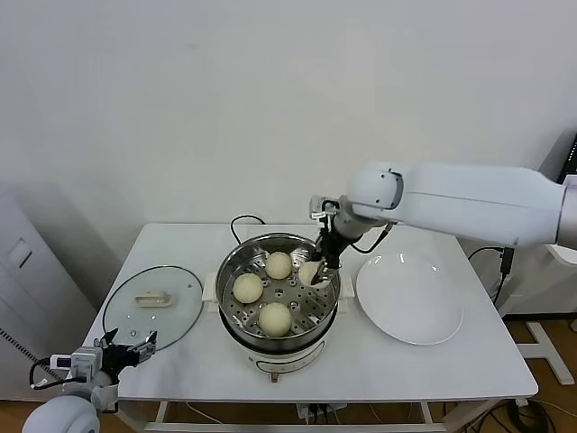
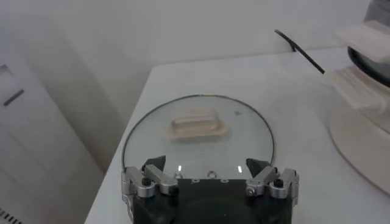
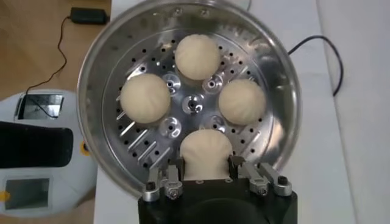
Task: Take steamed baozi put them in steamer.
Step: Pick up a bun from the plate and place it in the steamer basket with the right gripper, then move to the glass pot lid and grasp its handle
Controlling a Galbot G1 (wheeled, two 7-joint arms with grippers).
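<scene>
The steamer (image 1: pixel 278 302) stands upright near the middle of the white worktop (image 1: pixel 433 361), its round mouth facing straight up and its white side handles set out to the left and right; being round, it has no long axis to speak of, and the same holds for the buns. Three steamed baozi (image 1: pixel 279 265) sit apart from one another on the perforated tray (image 3: pixel 194 105), one toward the back, one toward the left and one toward the front; each rests dome up.

The right gripper (image 1: pixel 316 271) reaches down inside the steamer at its right side, and its jaws are closed narrowly on a fourth baozi (image 3: pixel 206 154), one finger (image 3: pixel 172 176) on each flank of it; in the right wrist view this bun is seen at the tray's edge close to the steel wall, just beside the others but not touching them. Whether it already rests on the tray cannot be told.

The white plate (image 1: pixel 410 298) lies flat just to the right of the steamer; the glass lid (image 1: pixel 153 305) lies flat to the left with its cream handle (image 2: pixel 197 124) up. The left gripper (image 1: pixel 122 347) waits low at the front left corner, near the lid's rim, jaws spread wide and holding nothing.
</scene>
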